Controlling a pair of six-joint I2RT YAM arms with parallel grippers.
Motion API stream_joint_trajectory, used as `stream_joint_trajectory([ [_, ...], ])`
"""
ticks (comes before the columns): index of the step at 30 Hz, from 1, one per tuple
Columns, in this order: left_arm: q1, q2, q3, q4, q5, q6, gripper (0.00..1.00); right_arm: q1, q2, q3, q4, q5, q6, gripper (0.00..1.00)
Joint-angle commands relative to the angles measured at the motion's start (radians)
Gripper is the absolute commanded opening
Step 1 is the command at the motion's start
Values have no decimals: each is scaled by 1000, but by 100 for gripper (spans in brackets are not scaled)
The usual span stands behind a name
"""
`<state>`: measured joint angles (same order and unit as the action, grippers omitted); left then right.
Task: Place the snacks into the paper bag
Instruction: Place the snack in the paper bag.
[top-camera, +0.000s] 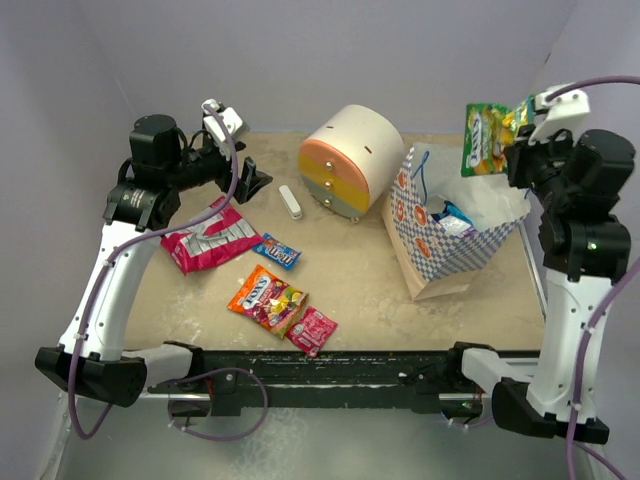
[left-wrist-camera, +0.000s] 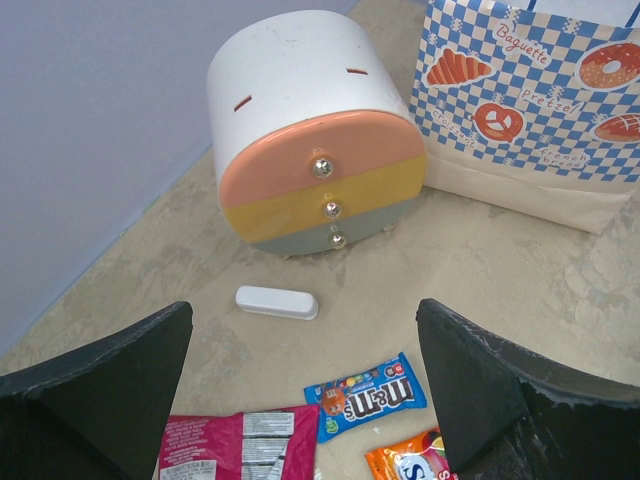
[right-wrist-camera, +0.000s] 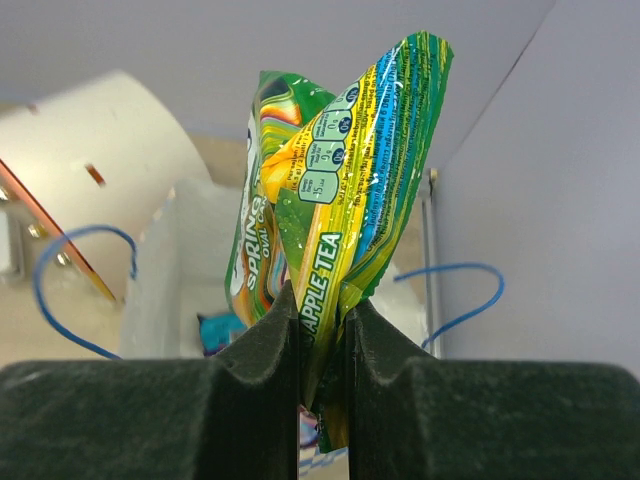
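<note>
Right gripper (right-wrist-camera: 322, 390) clamps a green foil packet (right-wrist-camera: 335, 190) over the blue checkered paper bag (top-camera: 440, 258); left gripper (left-wrist-camera: 305, 360) gapes; four packets (top-camera: 265, 298) lie unbagged, eight o'clock.

Cream round drawer unit (top-camera: 348, 160) on sandy table (top-camera: 370, 290), white stick (top-camera: 290, 201) just beside.

Soft, even light is falling from above, casting only faint shadows on the tabletop (top-camera: 360, 290). Glare is glinting off the green packet (right-wrist-camera: 340, 170). The right claw (right-wrist-camera: 320, 320) is showing dark and slightly soft near the lens.
</note>
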<state>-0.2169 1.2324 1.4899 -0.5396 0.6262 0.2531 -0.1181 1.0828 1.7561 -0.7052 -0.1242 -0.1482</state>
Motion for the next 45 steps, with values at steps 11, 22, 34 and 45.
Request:
stream_joint_trajectory([
  [11, 8, -14, -15, 44, 33, -12, 98, -1, 154, -292, -31, -125, -190, 0],
  [22, 14, -20, -20, 45, 32, -9, 99, 1, 370, -276, -4, -343, -167, 0],
  [34, 20, -24, -24, 38, 9, 3, 100, 3, 483, -220, 13, -298, -183, 23],
  [45, 24, -15, -22, 22, -153, 4, 99, 5, 411, -174, -17, -248, -190, 55],
])
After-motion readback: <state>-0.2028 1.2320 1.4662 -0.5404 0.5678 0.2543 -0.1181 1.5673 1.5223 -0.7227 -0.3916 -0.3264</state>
